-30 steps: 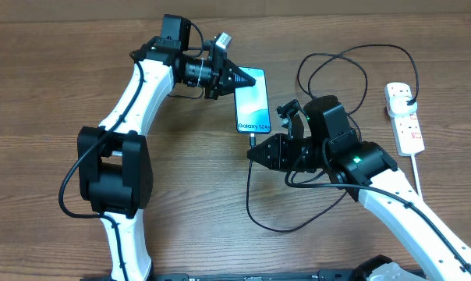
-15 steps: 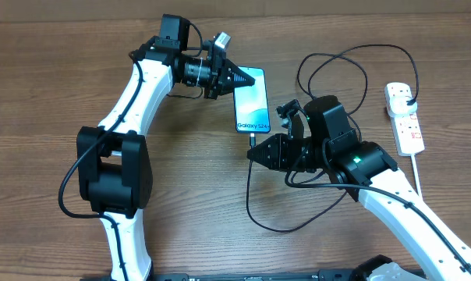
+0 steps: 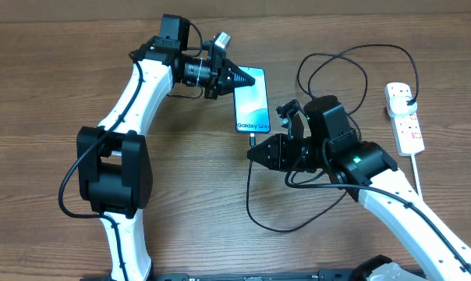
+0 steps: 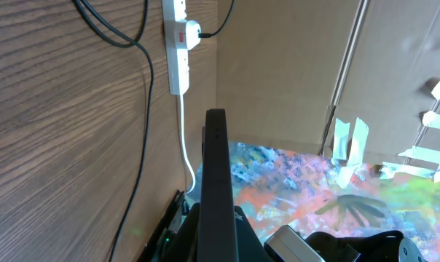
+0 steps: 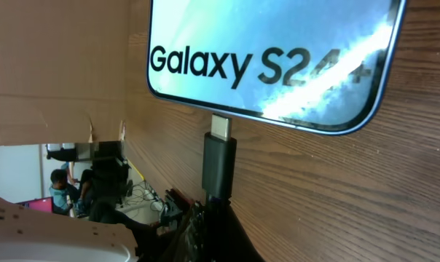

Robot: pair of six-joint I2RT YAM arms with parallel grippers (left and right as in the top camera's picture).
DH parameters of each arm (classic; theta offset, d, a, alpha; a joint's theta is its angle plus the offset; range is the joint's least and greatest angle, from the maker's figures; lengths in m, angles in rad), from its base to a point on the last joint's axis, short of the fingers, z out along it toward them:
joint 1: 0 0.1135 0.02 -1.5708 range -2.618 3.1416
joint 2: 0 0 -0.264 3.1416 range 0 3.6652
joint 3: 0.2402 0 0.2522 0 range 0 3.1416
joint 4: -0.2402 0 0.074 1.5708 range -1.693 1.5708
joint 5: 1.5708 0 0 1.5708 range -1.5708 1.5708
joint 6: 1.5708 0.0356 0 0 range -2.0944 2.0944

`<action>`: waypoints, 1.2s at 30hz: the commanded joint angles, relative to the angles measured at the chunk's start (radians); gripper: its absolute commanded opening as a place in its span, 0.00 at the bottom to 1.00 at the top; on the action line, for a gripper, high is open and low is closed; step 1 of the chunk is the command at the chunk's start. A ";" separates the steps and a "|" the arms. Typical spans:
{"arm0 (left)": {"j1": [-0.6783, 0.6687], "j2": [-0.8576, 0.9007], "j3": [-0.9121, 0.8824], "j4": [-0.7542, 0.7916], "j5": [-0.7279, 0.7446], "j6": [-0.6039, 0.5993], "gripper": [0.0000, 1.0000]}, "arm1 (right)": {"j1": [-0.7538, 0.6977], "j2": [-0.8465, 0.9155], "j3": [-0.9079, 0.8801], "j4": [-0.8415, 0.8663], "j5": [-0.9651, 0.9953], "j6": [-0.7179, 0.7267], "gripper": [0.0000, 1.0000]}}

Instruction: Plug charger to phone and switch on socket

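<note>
The socket (image 3: 405, 117) lies on the brown wood-grain surface (image 3: 48, 94) in front of you, and the phone and the charger's plug are held up above it.

Your left arm reaches in from the left. The left gripper (image 3: 239, 79) has its jaws drawn together into a point, and the tips grip the phone by its upper left side. Your right arm comes in from the lower right, and the right gripper (image 3: 251, 151) sits just below the phone's bottom edge with its jaws clenched on the charger's plug body.

The socket is a long white strip well off to your right, apart from both arms. It has red marks on its switches, a white plug with a black cord in its far end and a white cord trailing from its near end. You cannot read the switch positions from these views.

The phone is held in the air by the left gripper, screen up, glowing light blue with "Galaxy S24+" printed near the bottom edge.

The charger is a thin black cable that loops behind the right arm and again on the near side. Its small black plug points straight at the middle of the phone's bottom edge. The silver tip meets that edge, with a short stretch of metal showing — whether it is fully seated you cannot tell.
</note>
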State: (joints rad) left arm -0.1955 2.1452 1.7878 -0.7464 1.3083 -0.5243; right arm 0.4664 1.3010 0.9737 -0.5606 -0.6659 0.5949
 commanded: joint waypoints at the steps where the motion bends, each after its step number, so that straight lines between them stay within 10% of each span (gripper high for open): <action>1: 0.003 0.000 0.016 0.003 0.050 -0.014 0.04 | 0.005 0.002 -0.007 0.010 -0.006 -0.019 0.04; 36: 0.016 0.000 0.016 0.011 0.099 -0.007 0.04 | 0.004 0.024 -0.007 0.032 -0.021 -0.019 0.04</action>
State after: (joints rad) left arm -0.1936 2.1452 1.7878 -0.7429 1.3655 -0.5240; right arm 0.4664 1.3231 0.9737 -0.5369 -0.6735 0.5907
